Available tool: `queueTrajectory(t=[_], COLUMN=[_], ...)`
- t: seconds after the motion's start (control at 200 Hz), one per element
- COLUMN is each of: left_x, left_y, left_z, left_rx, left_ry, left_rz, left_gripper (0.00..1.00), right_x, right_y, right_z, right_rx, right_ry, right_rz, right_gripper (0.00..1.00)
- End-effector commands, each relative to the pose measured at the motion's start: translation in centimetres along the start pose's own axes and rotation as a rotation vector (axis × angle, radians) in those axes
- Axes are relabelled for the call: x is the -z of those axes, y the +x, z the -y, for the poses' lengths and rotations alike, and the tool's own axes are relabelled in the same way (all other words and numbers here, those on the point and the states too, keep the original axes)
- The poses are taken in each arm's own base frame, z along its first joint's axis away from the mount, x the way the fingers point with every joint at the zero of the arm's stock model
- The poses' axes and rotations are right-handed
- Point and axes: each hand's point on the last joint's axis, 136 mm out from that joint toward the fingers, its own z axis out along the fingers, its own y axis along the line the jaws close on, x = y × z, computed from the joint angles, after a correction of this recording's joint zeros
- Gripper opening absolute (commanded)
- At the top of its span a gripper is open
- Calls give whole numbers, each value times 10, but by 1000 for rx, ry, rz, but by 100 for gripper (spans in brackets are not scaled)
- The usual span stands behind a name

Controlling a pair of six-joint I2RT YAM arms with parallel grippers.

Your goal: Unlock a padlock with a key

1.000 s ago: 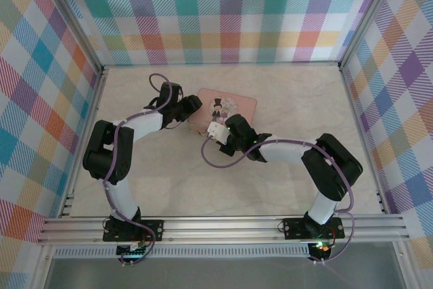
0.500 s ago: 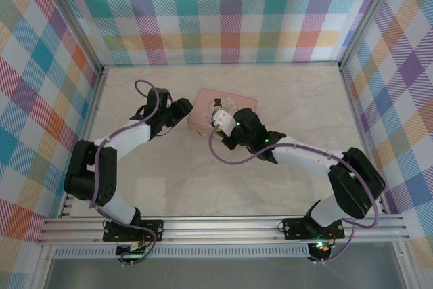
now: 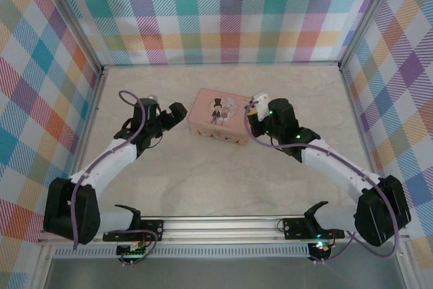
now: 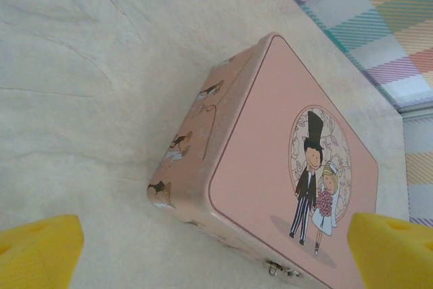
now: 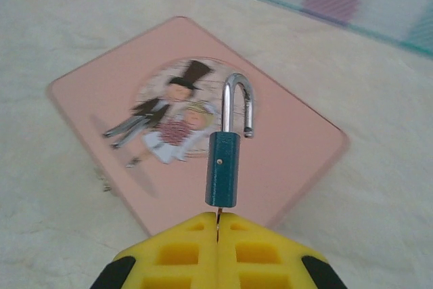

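Padlock hung in the air beside the tin, its loop popped open, so the unlocking looked done. The right gripper had carried it off to the side, pressed together on something thin under it, likely the key. The left gripper had let go, spread wide and backed away. Nothing blocked them.
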Motion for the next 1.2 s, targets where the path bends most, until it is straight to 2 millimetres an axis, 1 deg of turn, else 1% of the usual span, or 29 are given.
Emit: queueTrajectory(t=[0.0,0.08,0.155,0.24,0.35,0.435,0.535,0.64,0.74,0.97,1.02,1.095,1.195], left_x=[19,29,35,35,32,29,25,22,21,19,18,17,16], left_y=[-2,-2,0,4,8,11,14,18,20,25,26,28,29], left_z=[-22,-29,-31,-34,-37,-37,-38,-40,-43,-48,-49,-51,-51], left_rx=[-50,-66,-75,-71,-57,-40,-26,-18,-14,5,9,13,18], left_ry=[-92,-116,-120,-122,-117,-108,-102,-103,-108,-110,-109,-108,-110], left_rz=[44,62,66,60,49,43,32,21,17,10,10,7,1], left_gripper=[100,100,100,100,100,100,100,100,100,100,100,100,100], right_x=[11,16,19,19,14,9,8,8,6,-5,-8,-13,-22], right_y=[19,29,39,50,66,76,96,110,121,142,144,142,142], right_z=[31,51,67,81,95,105,125,140,148,153,153,152,148], right_rx=[-225,-336,-439,-534,-629,-663,-669,-659,-658,-609,-602,-582,-592], right_ry=[67,107,130,150,169,199,320,427,481,549,554,559,533], right_rz=[-58,-81,-99,-121,-154,-176,-249,-300,-342,-460,-486,-499,-522], right_gripper=[0,0,0,0,0,0,0,0,0,0,0,0,0])
